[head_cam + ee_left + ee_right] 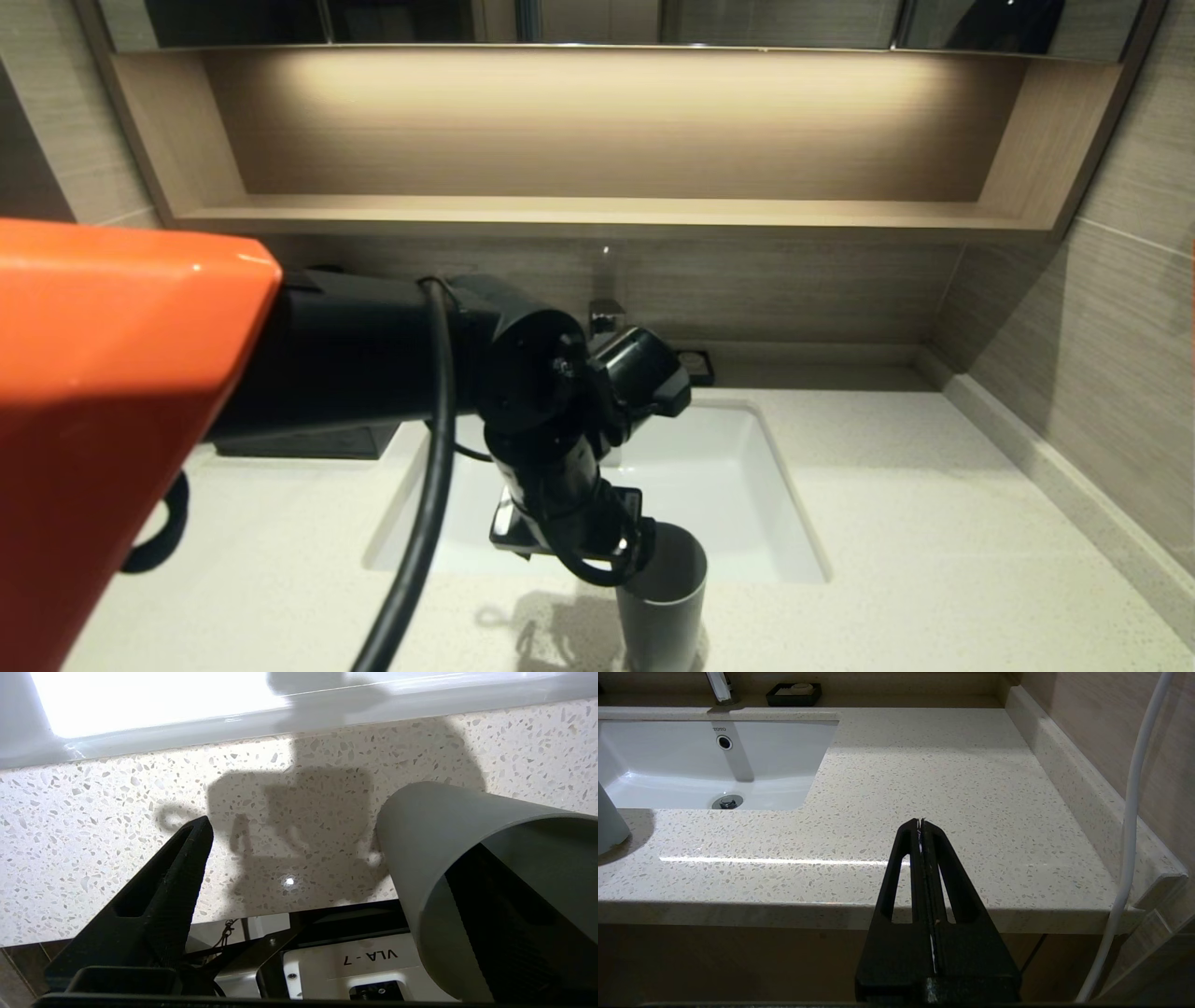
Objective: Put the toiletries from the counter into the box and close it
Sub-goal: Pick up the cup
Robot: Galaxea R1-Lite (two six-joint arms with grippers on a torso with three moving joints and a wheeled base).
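- The left hand (299,835) stands wide open at the worktop's (934,523) front edge, one finger inside the grey tumbler (665,597).
- The right hand (920,823) is closed, empty, before the front edge.
- The black box (299,441) sits at the worktop's back left, mostly hidden.

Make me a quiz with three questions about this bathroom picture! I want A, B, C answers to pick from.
1. Where is the grey cup standing?
A. On the counter, just in front of the basin
B. Up on the wooden shelf
C. On the floor

2. What colour is the little soap dish behind the basin?
A. Red
B. Yellow
C. Black

3. How is the robot's left hand by the grey cup?
A. Shut tight
B. Open wide
C. Holding a toothbrush

Answers:
1 A, the head view shows it upright on the speckled stone at the basin's near rim.
2 C, it shows black in the right wrist view.
3 B, its fingers stand far apart, while the right hand is parked shut at the counter's front edge.
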